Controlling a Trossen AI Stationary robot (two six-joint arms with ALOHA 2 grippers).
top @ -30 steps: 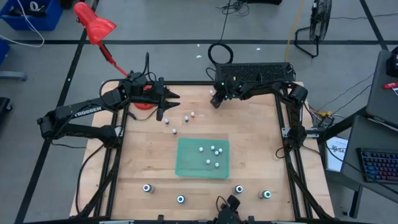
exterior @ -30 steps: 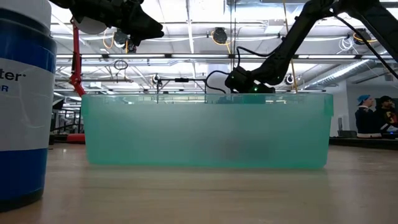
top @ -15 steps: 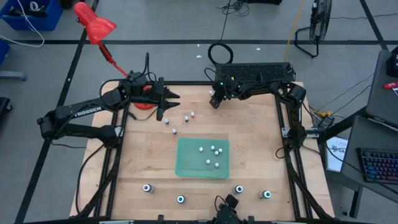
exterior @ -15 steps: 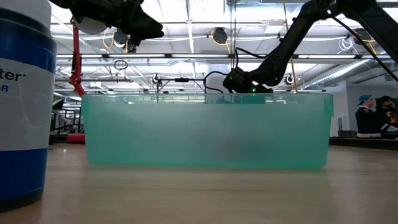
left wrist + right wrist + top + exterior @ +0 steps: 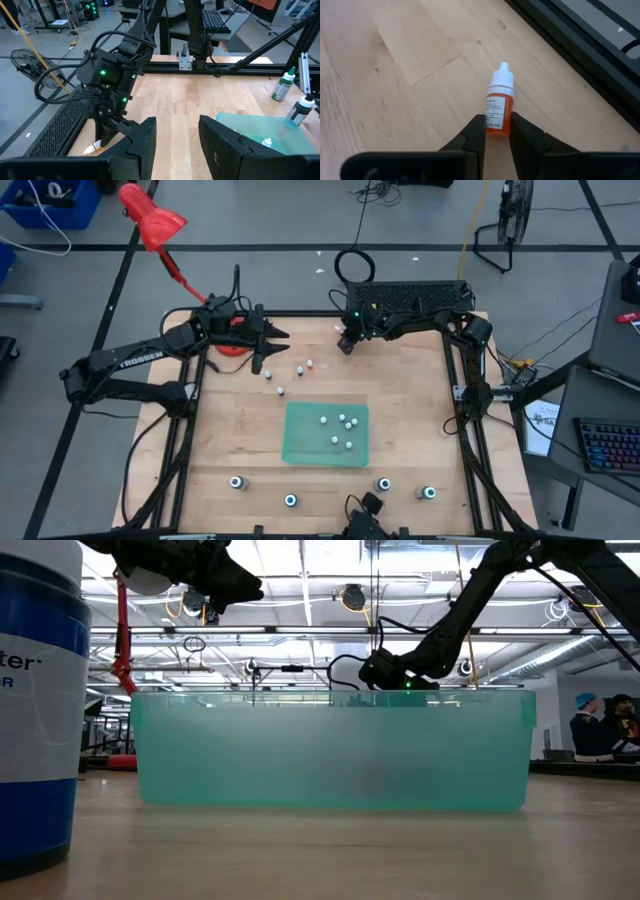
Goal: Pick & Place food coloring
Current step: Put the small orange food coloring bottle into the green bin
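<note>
In the high view the right tool [image 5: 343, 345] is seen low at the upper middle of the tabletop [image 5: 410, 410], close to its far edge. In the right wrist view its two fingers [image 5: 476, 131] are pressed against the base of a small orange bottle [image 5: 499, 108] with a white cap, which lies tilted on the wood; the bottle is pinched between them.

The left tool [image 5: 262, 358] is held at the upper left of the tabletop, and in the left wrist view its fingers [image 5: 145, 140] stand partly spread with nothing between them.

A green tray [image 5: 295, 442] sits at the centre of the tabletop, and six small whitish bottles [image 5: 341, 430] are seen inside it. Four more whitish bottles [image 5: 299, 369] lie on the wood between the left tool and the tray. Four dark round bottles [image 5: 290, 501] with pale teal tops are spread along the lower edge of the frame, apart from the tray.

In the low view the tray's translucent wall [image 5: 330, 750] fills the middle, with a blue and white container [image 5: 35, 710] at the left edge.
</note>
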